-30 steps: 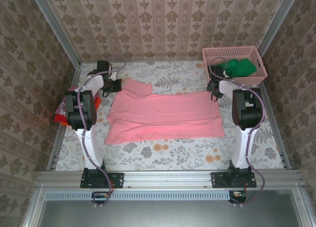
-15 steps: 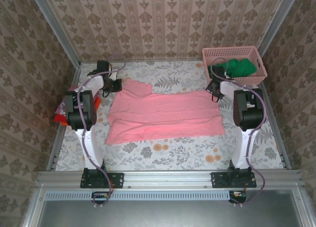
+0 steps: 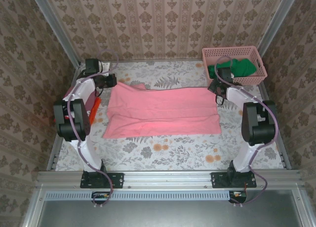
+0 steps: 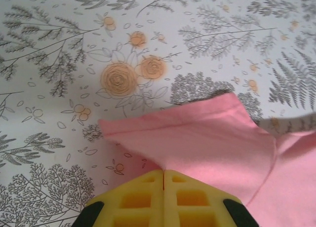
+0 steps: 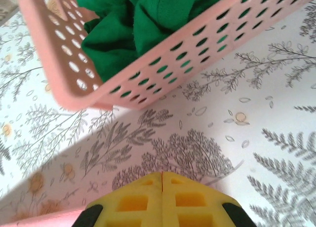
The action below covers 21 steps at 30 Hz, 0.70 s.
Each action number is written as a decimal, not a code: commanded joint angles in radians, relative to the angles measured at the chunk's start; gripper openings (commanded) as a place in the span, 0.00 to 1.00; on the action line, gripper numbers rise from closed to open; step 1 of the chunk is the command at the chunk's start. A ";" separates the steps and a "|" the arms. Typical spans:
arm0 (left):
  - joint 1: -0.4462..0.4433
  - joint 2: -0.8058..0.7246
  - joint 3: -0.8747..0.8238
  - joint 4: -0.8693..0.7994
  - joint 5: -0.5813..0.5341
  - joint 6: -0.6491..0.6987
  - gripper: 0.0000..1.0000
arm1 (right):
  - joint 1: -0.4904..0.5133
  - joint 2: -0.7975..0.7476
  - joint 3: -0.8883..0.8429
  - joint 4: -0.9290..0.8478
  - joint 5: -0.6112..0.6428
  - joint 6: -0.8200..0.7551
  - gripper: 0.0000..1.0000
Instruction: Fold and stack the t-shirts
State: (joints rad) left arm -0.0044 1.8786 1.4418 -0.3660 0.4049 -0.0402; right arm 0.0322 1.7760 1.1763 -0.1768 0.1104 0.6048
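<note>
- Top external view: a pink shirt [image 3: 163, 111] lies spread flat across the middle of the flower-patterned table [image 3: 163, 150], with its long side running left to right between the two arms.
- The left gripper [image 3: 107, 82] sits at the shirt's far left corner, beside the sleeve.
- The right gripper [image 3: 216, 89] sits at the shirt's far right corner, and the cloth edge rises to meet it.
- Left wrist view: the yellow fingers of the left gripper [image 4: 163, 180] are pressed fully together. The pink shirt [image 4: 207, 143] runs right into the seam between them, so it is pinched there. The sleeve is lifted a little off the table [image 4: 74, 64] and casts a shadow.
- Right wrist view: the right gripper [image 5: 162, 176] is also fully closed. A strip of the pink shirt [image 5: 44, 221] reaches in under its left finger, so it seems to have hold of that corner.
- A pink lattice basket [image 3: 232, 50] stands at the far right corner of the table, just beyond the right gripper, with green cloth [image 3: 239, 67] bundled inside.
- From the right wrist, the basket [image 5: 113, 96] and green cloth [image 5: 148, 15] are close ahead, with bare table [image 5: 256, 113] between them and the fingers.
- An orange-red cloth [image 3: 95, 107] lies at the table's left edge, partly hidden behind the left arm.
</note>
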 commanded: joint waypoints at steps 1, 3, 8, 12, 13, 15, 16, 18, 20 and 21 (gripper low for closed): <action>-0.004 -0.084 -0.087 0.070 0.111 0.113 0.00 | -0.001 -0.104 -0.069 0.023 -0.032 -0.039 0.00; -0.009 -0.139 -0.163 0.145 0.148 0.158 0.00 | -0.003 -0.162 -0.113 0.025 -0.033 -0.049 0.00; -0.011 -0.261 -0.290 0.214 0.171 0.254 0.00 | -0.002 -0.283 -0.200 -0.001 -0.050 -0.062 0.00; 0.004 -0.326 -0.367 0.236 0.172 0.268 0.00 | -0.003 -0.362 -0.260 -0.040 -0.050 -0.061 0.00; 0.007 -0.343 -0.382 0.237 0.180 0.268 0.00 | -0.003 -0.376 -0.275 -0.048 -0.053 -0.057 0.00; 0.015 -0.374 -0.418 0.240 0.184 0.275 0.00 | -0.002 -0.427 -0.297 -0.070 -0.054 -0.059 0.00; 0.018 -0.390 -0.437 0.238 0.185 0.284 0.00 | -0.003 -0.442 -0.305 -0.088 -0.052 -0.062 0.00; 0.027 -0.418 -0.470 0.233 0.184 0.286 0.00 | -0.003 -0.465 -0.317 -0.121 -0.053 -0.060 0.00; 0.039 -0.449 -0.504 0.228 0.186 0.281 0.00 | -0.003 -0.491 -0.336 -0.150 -0.061 -0.059 0.00; 0.046 -0.468 -0.520 0.225 0.189 0.277 0.00 | -0.003 -0.505 -0.344 -0.165 -0.060 -0.059 0.00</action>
State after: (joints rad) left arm 0.0231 1.4597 0.9546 -0.1490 0.5621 0.2111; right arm 0.0322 1.3136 0.8593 -0.2638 0.0654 0.5526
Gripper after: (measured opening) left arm 0.048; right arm 0.045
